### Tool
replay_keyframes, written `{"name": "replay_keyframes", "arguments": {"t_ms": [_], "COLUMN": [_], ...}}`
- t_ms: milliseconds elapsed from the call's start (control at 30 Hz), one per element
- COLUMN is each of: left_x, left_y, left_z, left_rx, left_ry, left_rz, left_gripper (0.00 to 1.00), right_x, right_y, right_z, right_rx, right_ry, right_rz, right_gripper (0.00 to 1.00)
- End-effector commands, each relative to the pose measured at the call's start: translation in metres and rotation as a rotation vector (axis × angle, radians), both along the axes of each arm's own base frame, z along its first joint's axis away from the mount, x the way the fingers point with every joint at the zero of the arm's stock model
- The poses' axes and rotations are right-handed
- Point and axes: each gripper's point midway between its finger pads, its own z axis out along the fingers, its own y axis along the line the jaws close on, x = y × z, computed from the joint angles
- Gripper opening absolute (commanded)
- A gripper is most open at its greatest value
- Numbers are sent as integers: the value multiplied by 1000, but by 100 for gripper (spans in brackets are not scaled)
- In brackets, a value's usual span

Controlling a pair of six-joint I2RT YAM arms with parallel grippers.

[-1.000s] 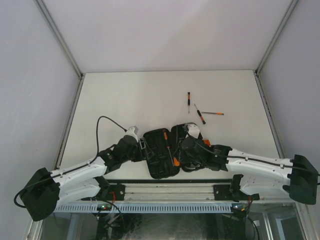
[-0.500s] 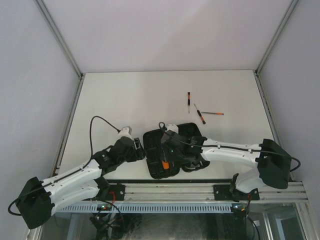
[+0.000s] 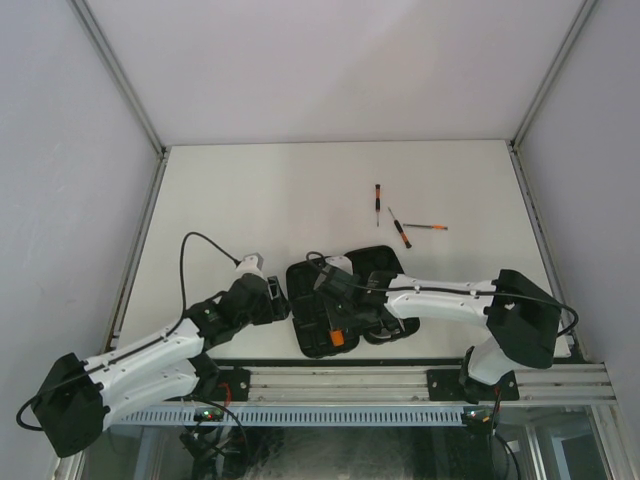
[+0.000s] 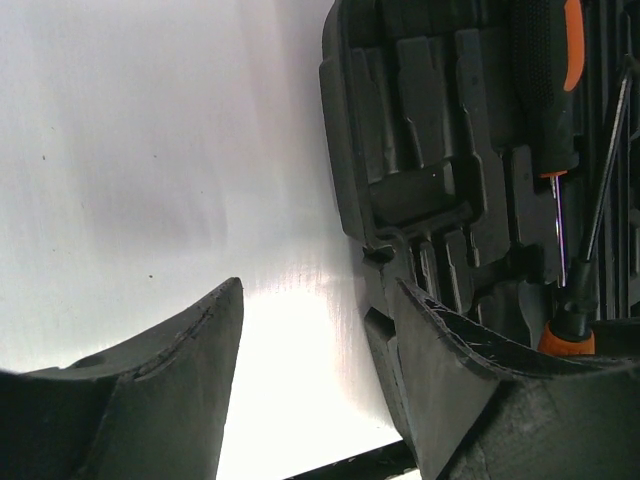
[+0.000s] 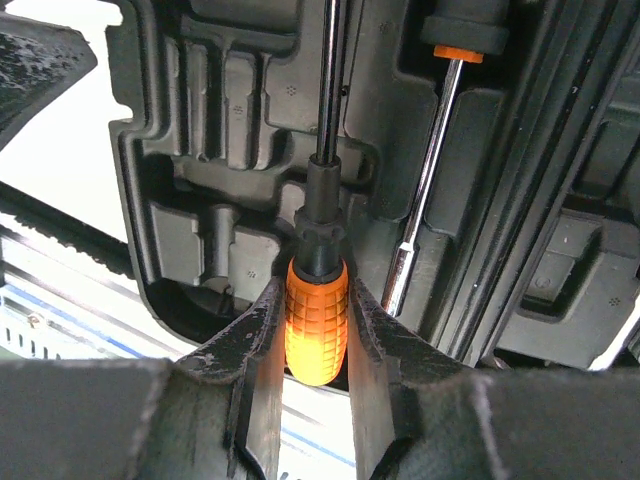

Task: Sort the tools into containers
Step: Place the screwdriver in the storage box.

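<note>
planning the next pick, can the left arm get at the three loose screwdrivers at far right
Probably not cleanly. The left gripper sits open at the left edge of the case, the loose screwdrivers beyond it. The right arm reaches across the case between them, right gripper shut on an orange-handled screwdriver.

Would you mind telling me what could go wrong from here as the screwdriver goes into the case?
1. The right gripper pinches the screwdriver by its handle only; it may pivot and land across the case ridges instead of in a slot.
2. The left gripper is open beside the case edge, not clamping it, so a downward push might shift the case.
3. Both grippers are close together; they could bump.
</note>
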Motion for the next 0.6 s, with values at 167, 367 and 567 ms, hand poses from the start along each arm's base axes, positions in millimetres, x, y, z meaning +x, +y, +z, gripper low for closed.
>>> {"name": "replay_keyframes", "arguments": {"t_ms": [167,367,567], "left_x": [12,11,11], "left_y": [-12,-13,-14], "left_z": [17,16,16], "left_rx": [-29,-35,-36], "left_ry": [-46,-41,-41], "left_rz": [-16,-19,-17], "left_gripper": [64,64,64], "right_x": [-4,-7,-10], "right_y": [22,20,17], "right_z": [3,-5,-10], "right_rx": [55,33,10], "right_ry": [32,57,69], "right_rz": [29,26,22], "right_gripper": [2,7,14]}}
